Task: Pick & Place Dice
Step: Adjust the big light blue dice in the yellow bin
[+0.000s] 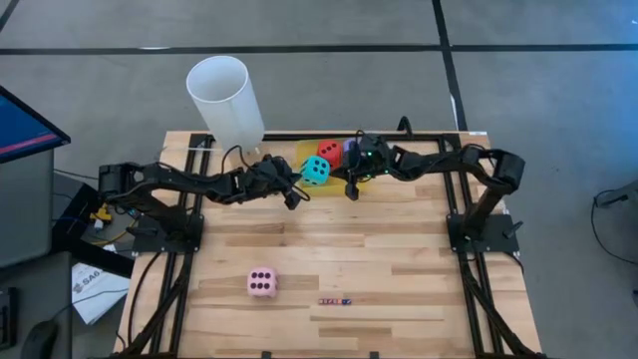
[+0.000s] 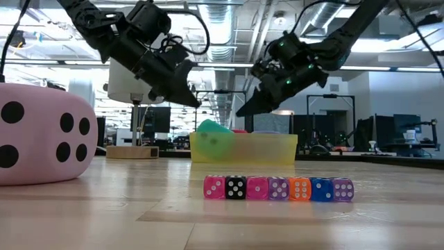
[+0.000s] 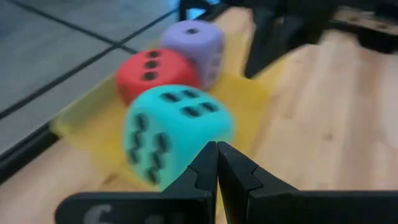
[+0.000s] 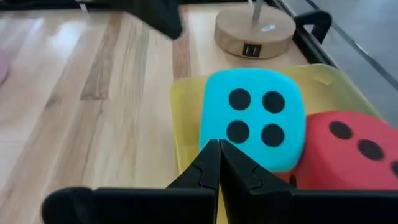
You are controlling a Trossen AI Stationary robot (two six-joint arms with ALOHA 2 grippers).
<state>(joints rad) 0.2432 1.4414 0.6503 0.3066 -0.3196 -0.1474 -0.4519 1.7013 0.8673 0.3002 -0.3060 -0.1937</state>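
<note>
Looking down on your pale wooden slatted table (image 1: 399, 259), you see both dark arms reaching in toward its far middle. A tall white cylinder (image 1: 225, 100) stands at the far left corner of the table.

A shallow yellow translucent plastic tray (image 1: 302, 155) sits at the far edge, and three of your soft dice are in it. The cyan soft cube with black pips (image 1: 315, 171) is on the tray's near side, showing four pips on top in the right wrist view. The red soft cube (image 1: 328, 150) is just behind it, touching it, and the purple soft cube (image 3: 196, 46) sits beside the red one on the far right.

The pink soft cube with black pips (image 1: 261, 283) lies alone near the front left of the table, well apart from the tray.

Your left gripper (image 1: 292, 195) hangs just left of the cyan cube, above the table, its fingers pressed together with nothing between them. Your right gripper (image 1: 353, 187) hangs just right of the cyan cube, raised as well, fingers likewise pressed together and empty.

A row of tiny coloured dice (image 2: 278, 188) lies near the table's front edge, right of the pink cube.
</note>
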